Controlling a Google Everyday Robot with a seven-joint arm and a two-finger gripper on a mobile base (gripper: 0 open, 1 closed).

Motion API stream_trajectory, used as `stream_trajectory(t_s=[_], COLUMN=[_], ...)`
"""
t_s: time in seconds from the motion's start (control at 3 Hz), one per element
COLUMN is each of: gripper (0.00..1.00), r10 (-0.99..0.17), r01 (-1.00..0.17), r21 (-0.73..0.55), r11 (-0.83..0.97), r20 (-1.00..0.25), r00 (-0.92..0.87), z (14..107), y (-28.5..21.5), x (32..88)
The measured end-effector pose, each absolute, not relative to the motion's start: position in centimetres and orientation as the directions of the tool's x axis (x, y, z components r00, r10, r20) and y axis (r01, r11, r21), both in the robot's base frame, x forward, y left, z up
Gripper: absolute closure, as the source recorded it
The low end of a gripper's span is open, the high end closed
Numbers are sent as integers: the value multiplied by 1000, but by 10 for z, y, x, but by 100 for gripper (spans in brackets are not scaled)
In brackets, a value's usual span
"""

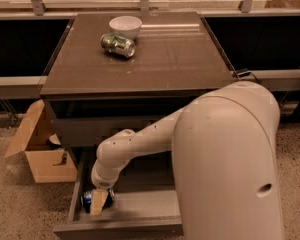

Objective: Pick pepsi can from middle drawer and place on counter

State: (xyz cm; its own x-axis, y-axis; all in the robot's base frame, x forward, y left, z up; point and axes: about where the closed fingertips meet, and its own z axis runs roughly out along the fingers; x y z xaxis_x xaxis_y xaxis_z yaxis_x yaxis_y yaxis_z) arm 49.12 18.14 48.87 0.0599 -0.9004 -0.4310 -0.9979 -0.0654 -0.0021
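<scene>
The middle drawer [140,206] is pulled open low at the front of the cabinet. The pepsi can [87,199], blue, lies in the drawer's left end, mostly hidden. My gripper [98,202] is down in the drawer right at the can, with a tan part covering the can's right side. My white arm [140,141] reaches down into the drawer from the right. The counter [160,59] is the glossy dark-brown top above.
A green-silver can [118,45] lies on its side on the counter next to a white bowl [125,25] at the back left. An open cardboard box [40,151] stands on the floor left of the cabinet. My large white body [230,169] fills the right foreground.
</scene>
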Motion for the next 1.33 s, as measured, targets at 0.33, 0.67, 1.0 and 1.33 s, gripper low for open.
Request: stream_trajectory(t_s=[0.33,0.67,1.0,1.33], gripper=[0,0,0,0], r10=[-910,-915,-914,-911], r01=[-997,-993,-990,-989], r21=[-54,-98,-121,-127], r11=[-61,-61,-67,-79], r20=[-407,-391,-390,-393], r00=[78,95,110,123], z=[463,447,436,424], y=[181,180,180,182], x=[498,507,514,518])
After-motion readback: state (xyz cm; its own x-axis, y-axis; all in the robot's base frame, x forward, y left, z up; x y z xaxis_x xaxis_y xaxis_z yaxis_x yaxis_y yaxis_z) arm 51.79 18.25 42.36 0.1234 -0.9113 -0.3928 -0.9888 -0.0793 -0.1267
